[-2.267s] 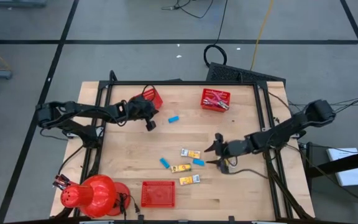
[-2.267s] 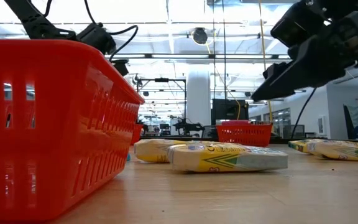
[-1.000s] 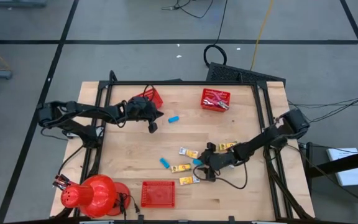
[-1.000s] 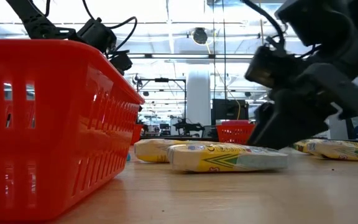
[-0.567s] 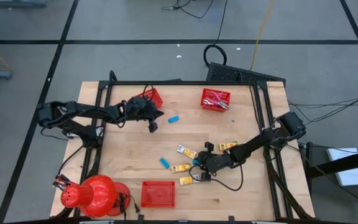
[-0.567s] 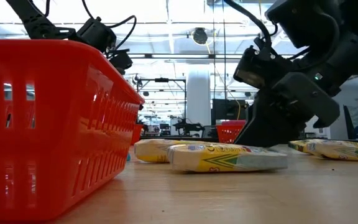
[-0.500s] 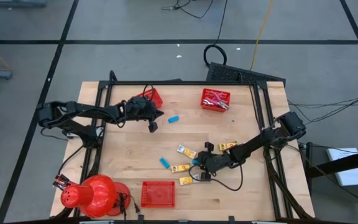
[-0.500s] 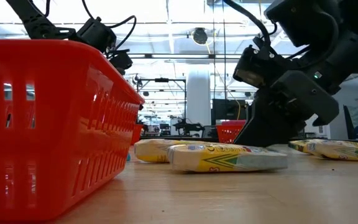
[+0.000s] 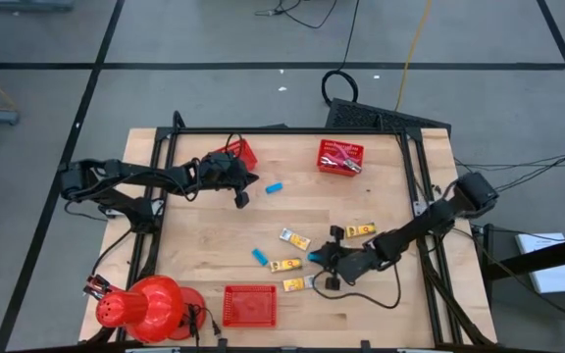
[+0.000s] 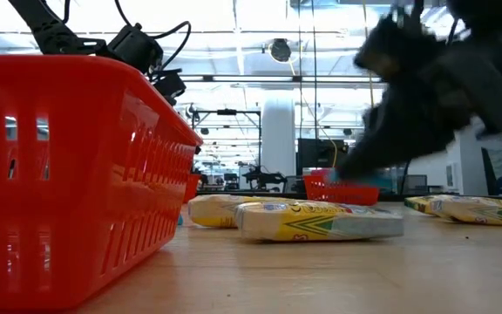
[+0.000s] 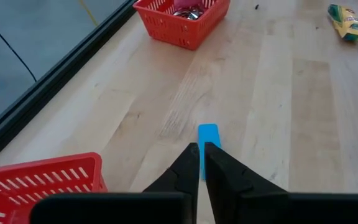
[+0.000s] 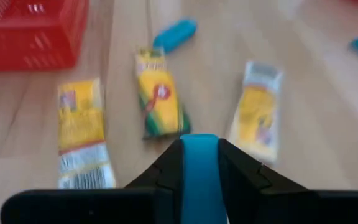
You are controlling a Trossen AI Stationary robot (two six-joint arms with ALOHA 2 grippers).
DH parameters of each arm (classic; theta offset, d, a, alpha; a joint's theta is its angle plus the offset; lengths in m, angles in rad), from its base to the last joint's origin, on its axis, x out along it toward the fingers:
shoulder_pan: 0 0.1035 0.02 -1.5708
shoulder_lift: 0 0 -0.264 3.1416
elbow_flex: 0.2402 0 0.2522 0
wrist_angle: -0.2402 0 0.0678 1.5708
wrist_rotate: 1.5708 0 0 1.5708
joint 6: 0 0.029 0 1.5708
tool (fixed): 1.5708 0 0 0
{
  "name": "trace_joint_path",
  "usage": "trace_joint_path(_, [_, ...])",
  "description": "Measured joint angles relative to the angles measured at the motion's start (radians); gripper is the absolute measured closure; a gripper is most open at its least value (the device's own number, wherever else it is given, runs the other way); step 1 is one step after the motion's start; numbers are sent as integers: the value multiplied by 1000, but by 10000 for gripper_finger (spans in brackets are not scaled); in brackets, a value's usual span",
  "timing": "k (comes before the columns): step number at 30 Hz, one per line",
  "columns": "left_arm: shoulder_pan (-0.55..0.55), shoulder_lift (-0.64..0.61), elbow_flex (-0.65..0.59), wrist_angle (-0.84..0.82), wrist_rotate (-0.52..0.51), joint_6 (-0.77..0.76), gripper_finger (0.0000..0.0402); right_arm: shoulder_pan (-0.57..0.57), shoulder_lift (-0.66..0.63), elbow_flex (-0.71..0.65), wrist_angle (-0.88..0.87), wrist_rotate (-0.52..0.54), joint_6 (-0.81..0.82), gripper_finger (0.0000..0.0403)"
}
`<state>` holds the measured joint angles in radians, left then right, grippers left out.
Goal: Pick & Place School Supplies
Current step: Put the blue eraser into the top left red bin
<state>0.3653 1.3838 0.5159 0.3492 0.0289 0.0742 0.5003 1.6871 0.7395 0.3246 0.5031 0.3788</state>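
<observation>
Gripping: right pincer clamps a light-blue block.
Around: yellow packets lie scattered beyond it.
Left pincer: closed, empty.

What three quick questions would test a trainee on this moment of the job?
1. True or false: the right gripper is shut on a light-blue block.
2. How many yellow packets lie on the table in the high view? A two, B four, C six.
3. Fill in: the left gripper, facing a second blue block, has its jaws ____.
Key: 1 true; 2 B; 3 shut.
</observation>
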Motion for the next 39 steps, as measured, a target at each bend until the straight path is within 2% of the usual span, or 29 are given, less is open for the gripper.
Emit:
trace_joint_path(5, [0,0,0,30,100,13,358,-19,-63,0,1,56,-107,339])
trace_joint_path(10, [0,0,0,83,166,18,355,-133,-78,0,102,68,-278,339])
trace_joint_path(18, [-4,0,0,112,245,21,355,-324,-79,1,365,-66,-496,339])
trace_joint_path(23, [-26,0,0,180,260,21,355,-412,-80,2,441,-165,-515,339])
trace_joint_path(29, [-48,10,0,203,259,21,355,-476,-80,11,467,-235,-514,339])
trace_joint_path(36, [-53,88,0,281,273,-4,354,-512,-37,101,448,-326,-511,339])
trace_joint_path(39, [-69,125,0,334,288,-5,335,-513,-9,132,420,-337,-513,339])
